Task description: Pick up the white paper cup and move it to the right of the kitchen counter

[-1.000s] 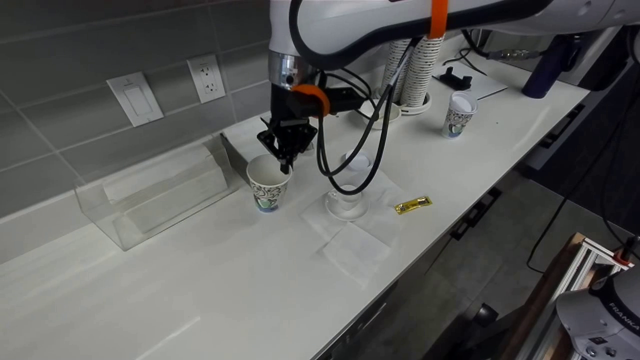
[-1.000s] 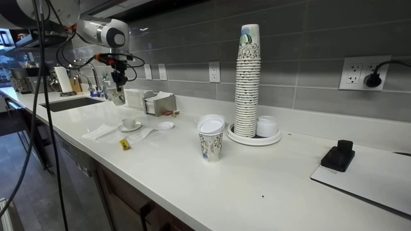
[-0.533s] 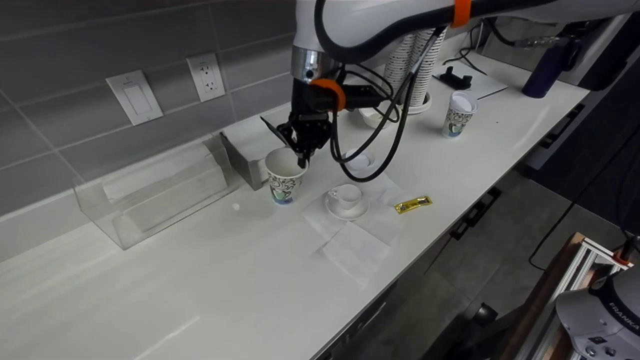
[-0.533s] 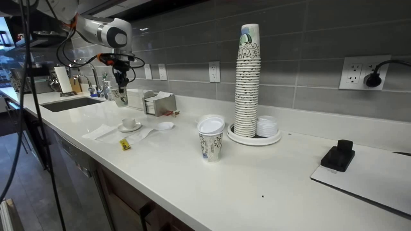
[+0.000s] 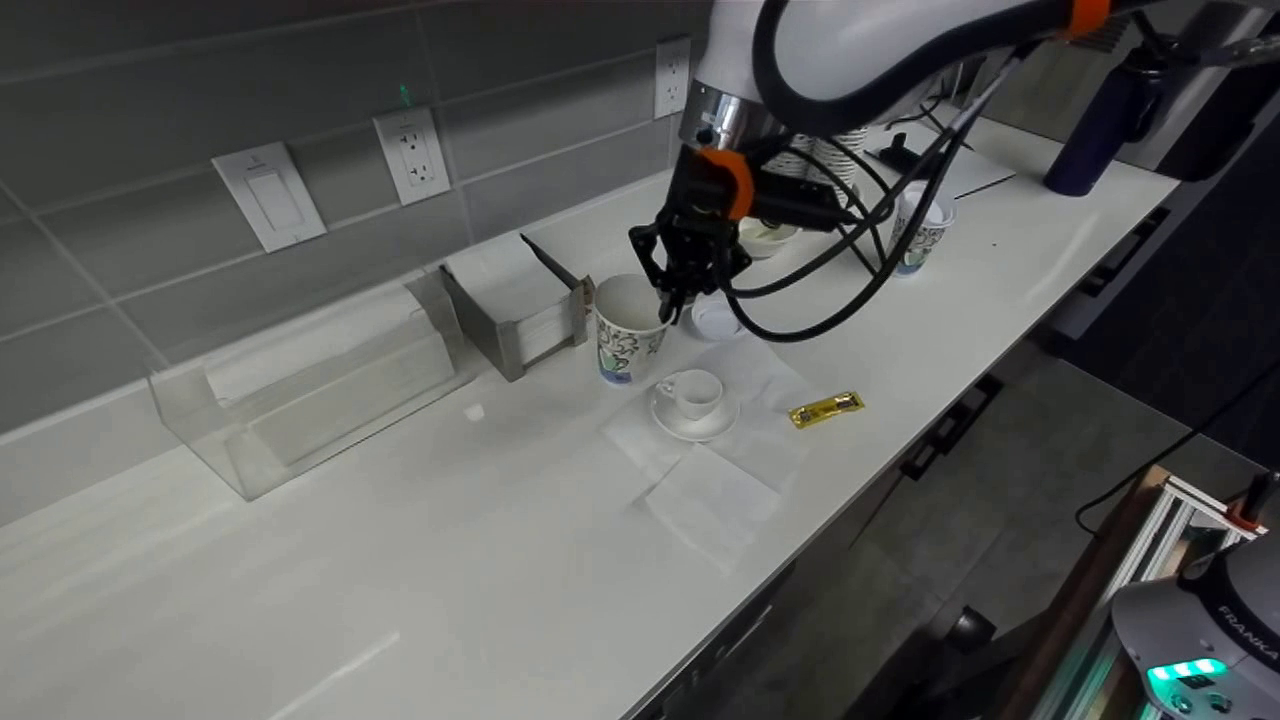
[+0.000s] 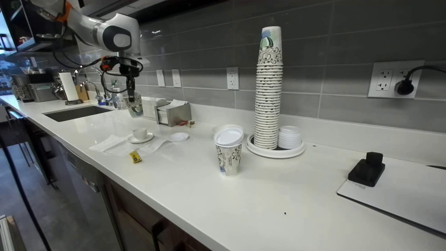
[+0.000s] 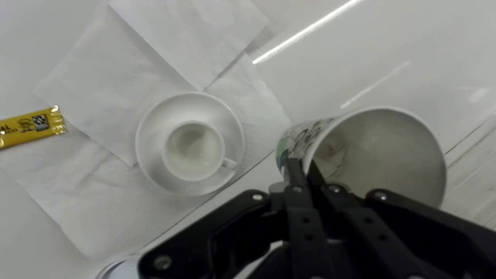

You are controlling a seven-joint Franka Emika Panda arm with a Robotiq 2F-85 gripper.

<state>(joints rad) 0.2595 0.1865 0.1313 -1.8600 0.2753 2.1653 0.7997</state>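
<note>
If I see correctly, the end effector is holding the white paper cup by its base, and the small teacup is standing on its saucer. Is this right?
Not quite: the end effector holds the white paper cup by its rim, not its base, as the wrist view shows. The small teacup does stand on its saucer.

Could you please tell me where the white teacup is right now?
In an exterior view the white teacup sits on its saucer over spread napkins, left of the yellow packet and to the lower right of the white paper cup the gripper holds.
</note>
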